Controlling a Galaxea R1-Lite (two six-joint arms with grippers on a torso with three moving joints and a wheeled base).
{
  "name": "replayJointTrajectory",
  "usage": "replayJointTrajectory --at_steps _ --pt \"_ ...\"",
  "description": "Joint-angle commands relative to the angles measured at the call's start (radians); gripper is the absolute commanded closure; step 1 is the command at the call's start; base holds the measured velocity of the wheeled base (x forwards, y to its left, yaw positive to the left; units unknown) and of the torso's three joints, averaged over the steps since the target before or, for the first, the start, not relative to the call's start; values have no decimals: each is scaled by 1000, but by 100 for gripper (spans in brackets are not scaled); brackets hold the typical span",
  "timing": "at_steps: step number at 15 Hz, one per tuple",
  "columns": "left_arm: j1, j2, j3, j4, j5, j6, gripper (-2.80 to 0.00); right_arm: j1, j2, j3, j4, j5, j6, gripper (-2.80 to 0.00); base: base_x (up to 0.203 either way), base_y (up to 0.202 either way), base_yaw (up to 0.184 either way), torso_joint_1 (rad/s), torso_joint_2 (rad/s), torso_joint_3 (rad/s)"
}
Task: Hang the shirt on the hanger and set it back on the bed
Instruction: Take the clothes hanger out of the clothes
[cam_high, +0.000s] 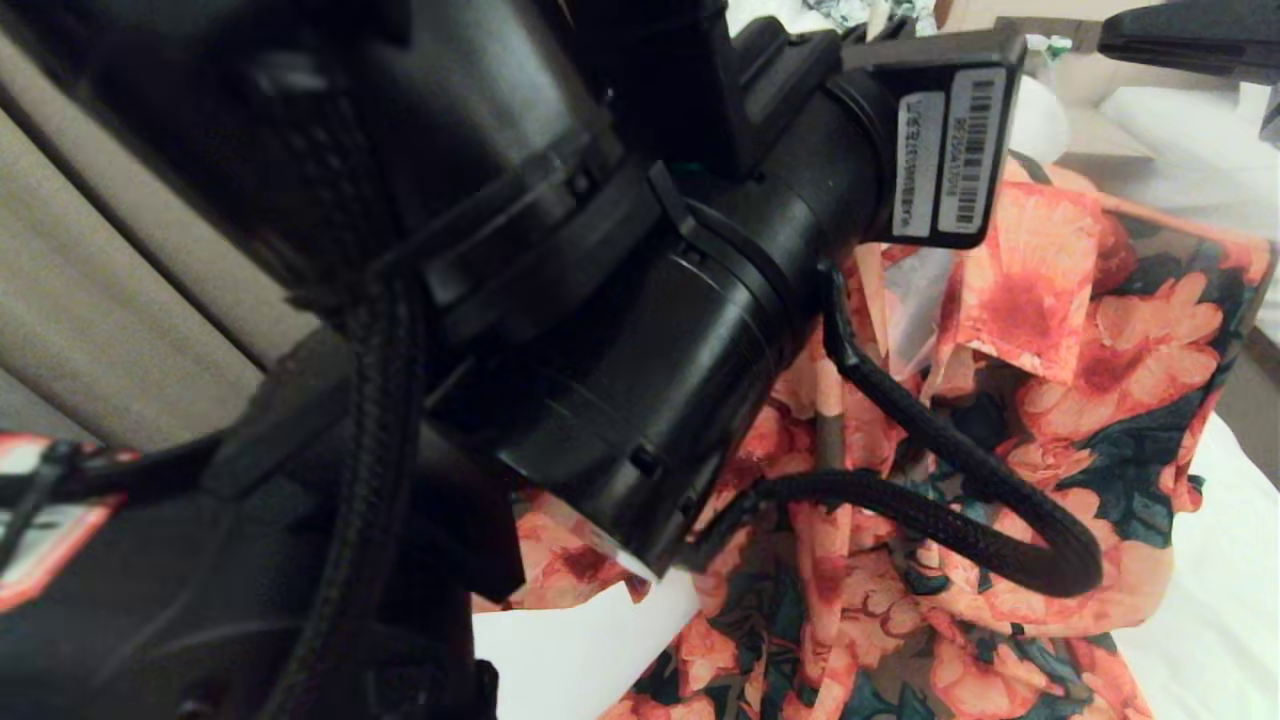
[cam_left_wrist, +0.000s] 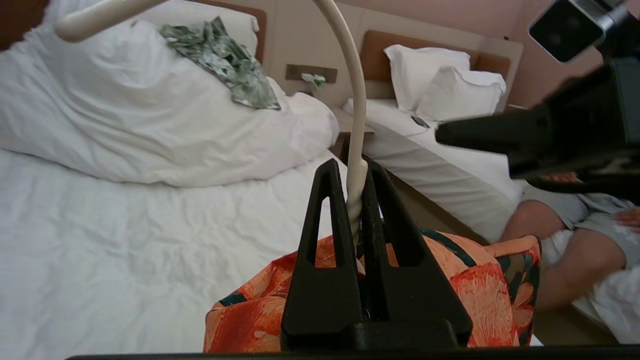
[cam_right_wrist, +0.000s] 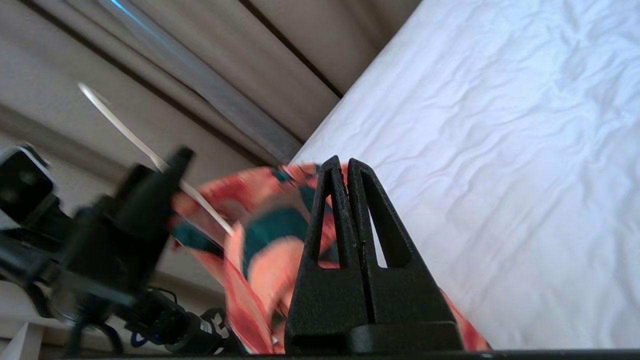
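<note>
**Inspector A:** We note the left gripper (cam_left_wrist: 352, 200) at lower centre of the left wrist view, its fingers (cam_left_wrist: 325, 240) closed tight on the twisted neck of the hanger (cam_left_wrist: 356, 125). The hanger's cream hook rises from the fingertips and curves off at the upper left of that frame.

**Inspector B:** Confirmed. We record the shirt (cam_left_wrist: 480, 280) bunched directly under those fingers, at the bottom centre of the same frame, held above the bed (cam_left_wrist: 100, 240). How much of the hanger sits inside the shirt, we cannot tell.

**Inspector A:** In the head view the left arm fills the left and centre of the frame. The shirt (cam_high: 1050, 330) hangs in folds on the right, with white sheet of the bed (cam_high: 1220, 620) at the lower right.

**Inspector B:** For the right gripper (cam_right_wrist: 345, 165), lower centre of the right wrist view, we find the fingers (cam_right_wrist: 380, 235) pressed together with shirt cloth (cam_right_wrist: 260, 235) at and behind the tips. A fold appears pinched there, though motion blur limits certainty. The bed sheet (cam_right_wrist: 500, 150) fills the right of that frame.

**Inspector A:** Further items: a bunched duvet (cam_left_wrist: 150, 125) at upper left of the left wrist view, a green leaf-print garment (cam_left_wrist: 225, 60) lying on it, a second bed (cam_left_wrist: 440, 145) at centre right, and a seated person's leg (cam_left_wrist: 565, 250) at lower right.
</note>
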Motion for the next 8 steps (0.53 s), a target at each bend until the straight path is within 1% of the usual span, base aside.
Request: replayJointTrajectory --at_steps 1,3,6,8 --pt "14 -31 -36 18 4 1 0 0 8 -4 1 -25 2 0 0 0 0 0 0 0" --pt "24 -45 -87 62 4 1 0 0 7 -1 7 -98 2 0 0 0 0 0 0 0" --pt "36 -54 -181 154 6 3 0 -2 -26 4 9 -104 3 0 0 0 0 0 0 0" --pt "38 -61 -213 190 7 15 0 -1 -62 12 26 -103 1 0 0 0 0 0 0 0"
